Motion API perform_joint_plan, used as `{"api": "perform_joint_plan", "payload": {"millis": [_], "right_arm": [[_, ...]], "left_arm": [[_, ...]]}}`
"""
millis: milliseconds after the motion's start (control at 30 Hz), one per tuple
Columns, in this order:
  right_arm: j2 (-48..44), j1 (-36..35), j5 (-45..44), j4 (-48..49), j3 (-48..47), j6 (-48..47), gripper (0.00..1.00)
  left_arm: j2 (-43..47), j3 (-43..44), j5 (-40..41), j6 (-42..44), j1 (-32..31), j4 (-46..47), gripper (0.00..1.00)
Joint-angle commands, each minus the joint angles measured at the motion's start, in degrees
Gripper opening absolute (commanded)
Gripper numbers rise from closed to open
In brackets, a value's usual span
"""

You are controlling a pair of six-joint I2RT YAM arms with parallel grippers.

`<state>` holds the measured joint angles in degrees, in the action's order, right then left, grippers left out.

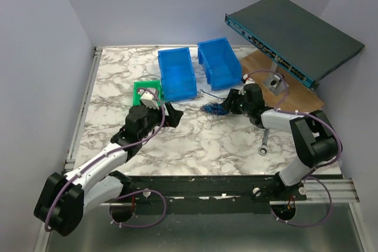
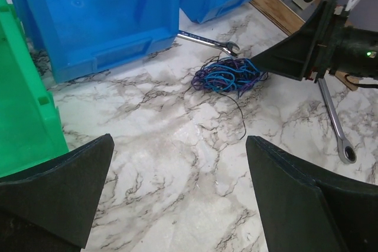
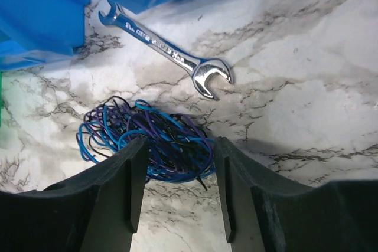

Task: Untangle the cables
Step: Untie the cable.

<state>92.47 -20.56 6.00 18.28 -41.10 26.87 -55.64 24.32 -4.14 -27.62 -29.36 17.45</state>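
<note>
Cables: one tangled ball of hair-thin blue and dark wires on the marble surface, just beside a wrench. Likely light, limp, springy; best pinched at a loose outer loop, not the core. Right fingers part open, straddling the ball's near edge; contact unclear. Left fingers spread wide, empty, well apart from it.
</note>
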Motion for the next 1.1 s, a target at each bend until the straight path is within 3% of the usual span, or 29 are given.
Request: {"api": "perform_joint_plan", "payload": {"millis": [0, 167, 200, 300, 367, 467, 533, 667, 800, 933, 1067], "right_arm": [[3.2, -0.3, 6.1, -0.5, -1.4, -1.4, 0.48], [4.5, -2.0, 11.1, -1.9, -2.2, -2.9, 0.09], [3.9, -2.5, 12.7, -1.6, -1.8, -2.7, 0.05], [1.0, -4.1, 17.7, 0.8, 1.0, -1.2, 0.03], [-1.0, -4.8, 19.7, 1.5, 3.2, 0.0, 0.10], [-4.2, -4.9, 19.8, -0.4, 5.3, 0.1, 0.55], [-7.2, -4.8, 16.9, -2.4, 6.0, -0.5, 0.66], [-9.9, -4.8, 13.5, -2.9, 6.3, -0.4, 0.69], [-6.4, -4.8, 14.7, -4.4, 1.7, -2.5, 0.65], [1.2, -4.9, 17.3, -7.1, -5.4, -3.5, 0.56], [4.9, -5.1, 20.8, -5.0, -6.4, -2.4, 0.48]], "left_arm": [[-2.8, -0.6, -4.6, 2.1, -0.2, 6.2, 0.99], [-7.9, 1.0, -6.5, 1.4, -0.3, 7.1, 0.99], [-8.7, 1.6, -6.5, 1.0, -0.3, 6.7, 0.98], [-10.9, 2.4, -7.6, 0.7, -0.3, 6.5, 0.99], [-12.5, 2.9, -8.7, 0.1, -0.3, 6.8, 0.99], [-15.2, 4.6, -10.7, -0.6, -0.2, 6.2, 0.99], [-16.4, 5.6, -10.4, -0.6, -0.3, 5.1, 0.98], [-18.0, 7.2, -10.0, -0.3, -0.4, 3.0, 0.96], [-19.8, 8.6, -10.8, -0.7, -0.7, 1.8, 0.92], [-19.4, 8.3, -10.0, -0.6, -0.7, 1.9, 0.92], [-19.8, 8.8, -9.8, -0.2, -0.7, 1.0, 0.92]]}}
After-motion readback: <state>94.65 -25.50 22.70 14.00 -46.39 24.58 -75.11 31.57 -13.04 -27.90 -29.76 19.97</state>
